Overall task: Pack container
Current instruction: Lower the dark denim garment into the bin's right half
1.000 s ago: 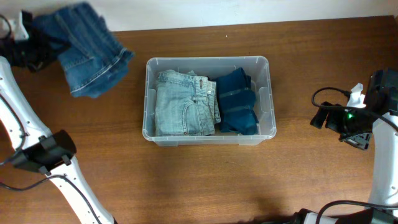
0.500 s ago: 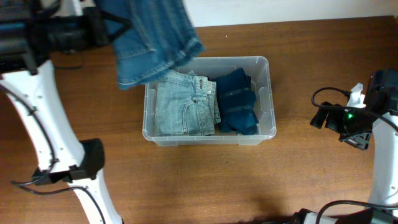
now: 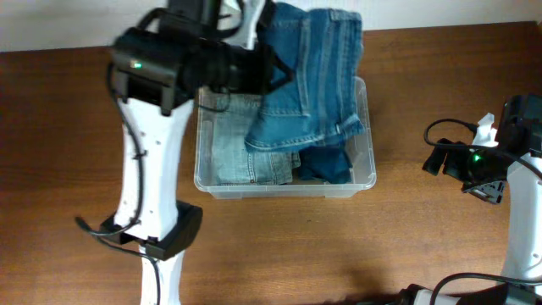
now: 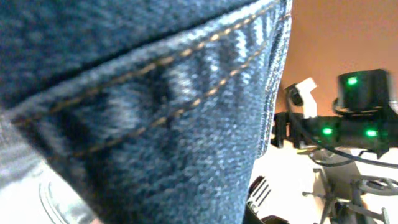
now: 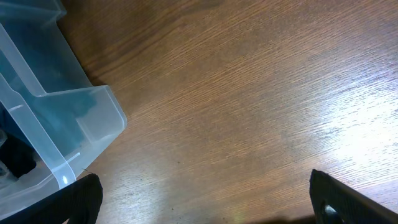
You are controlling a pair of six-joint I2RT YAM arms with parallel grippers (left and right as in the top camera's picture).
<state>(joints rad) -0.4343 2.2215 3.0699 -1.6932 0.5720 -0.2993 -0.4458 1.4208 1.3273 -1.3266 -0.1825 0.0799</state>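
1. Currently the left hand (image 3: 262, 63) hangs over the back rim of the container (image 3: 369, 140), a clear plastic tub near the middle of the wooden worktop (image 3: 423, 254).
2. A pair of blue jeans (image 3: 309, 76) dangles from that hand. Its fingers are hidden by the cloth, and the left wrist camera shows mostly denim, so I judge it clamped on the jeans because they hang in the air from it.
3. The tub's long axis runs left to right across the worktop, and its open top faces up.
4. From the left hand, the tub's middle lies straight below and slightly toward the robot. The jeans hang over the back and right part of the opening, and their upper part overlaps the far rim.
5. Inside, folded pale jeans (image 3: 229, 157) fill the left half and a dark blue garment (image 3: 326, 165) lies on the right.
6. The right hand (image 5: 202, 205) is spread open and empty, low over bare wood, well apart from the tub's right end. Only a corner of the tub shows in its wrist view.
7. The left arm is much the nearer, so lowering the jeans looks like its job.
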